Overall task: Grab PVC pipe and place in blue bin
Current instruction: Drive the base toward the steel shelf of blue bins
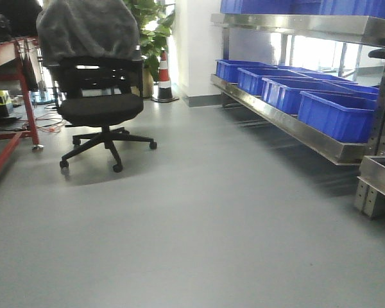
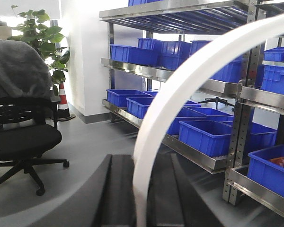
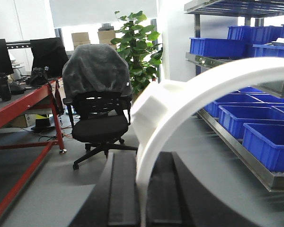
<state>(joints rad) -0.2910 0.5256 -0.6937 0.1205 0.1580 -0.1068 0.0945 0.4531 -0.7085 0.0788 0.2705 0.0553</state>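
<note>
Grey floor [image 1: 199,212], blue bins [image 1: 337,115] racked along the right. I can't spot the PVC pipe anywhere, so grab and drop both look pending. White strap [image 2: 189,71] covers the gap in left jaws and right jaws, so can't tell their state.

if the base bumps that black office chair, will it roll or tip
Likely rolls: the office chair stands on casters on smooth floor. Tipping seems less likely, given its wide star base. The grey cloth draped on its backrest may slip off.
</note>
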